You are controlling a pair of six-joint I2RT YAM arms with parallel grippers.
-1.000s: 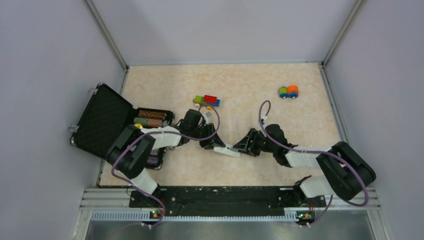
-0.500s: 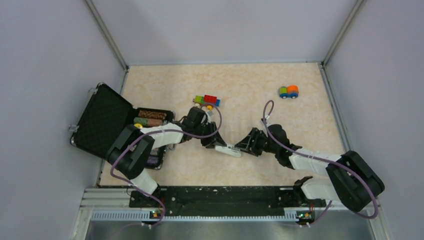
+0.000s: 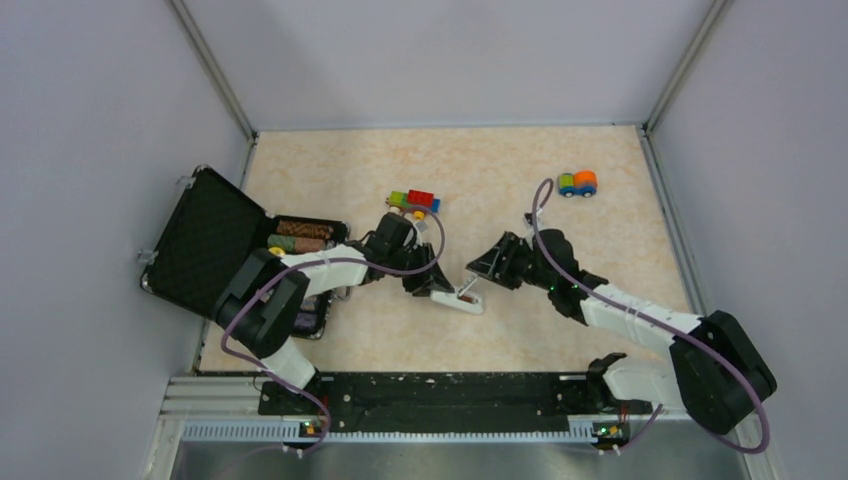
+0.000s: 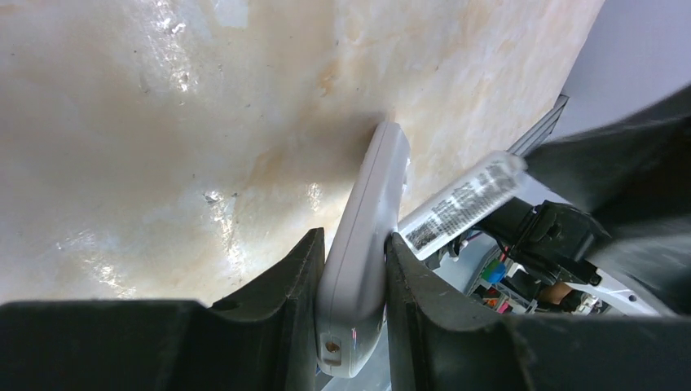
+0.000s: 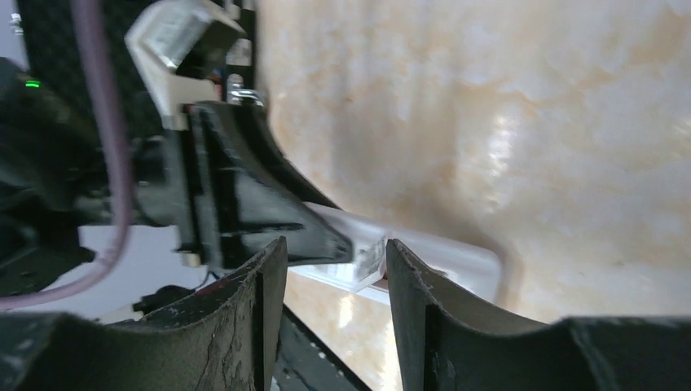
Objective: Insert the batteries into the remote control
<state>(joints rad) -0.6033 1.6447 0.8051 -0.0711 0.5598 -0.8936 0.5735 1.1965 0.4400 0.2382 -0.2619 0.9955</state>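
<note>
My left gripper is shut on the white remote control, which lies low over the table at mid-front. In the left wrist view the remote stands edge-on between the two fingers of that gripper. A small red-brown piece, seemingly one of the batteries, shows on the remote's right part. My right gripper hovers just right of and beyond the remote, jaws holding its white battery cover. Through the gap of that gripper I see the lifted cover and the remote's middle.
An open black case with rows of poker chips lies at the left. A multicoloured brick block sits behind the left gripper. A small toy car stands at the far right. Grey walls enclose the table.
My right gripper has drawn back from the remote's right end, up and away from it. The left gripper has kept hold of the remote in about the same place.
</note>
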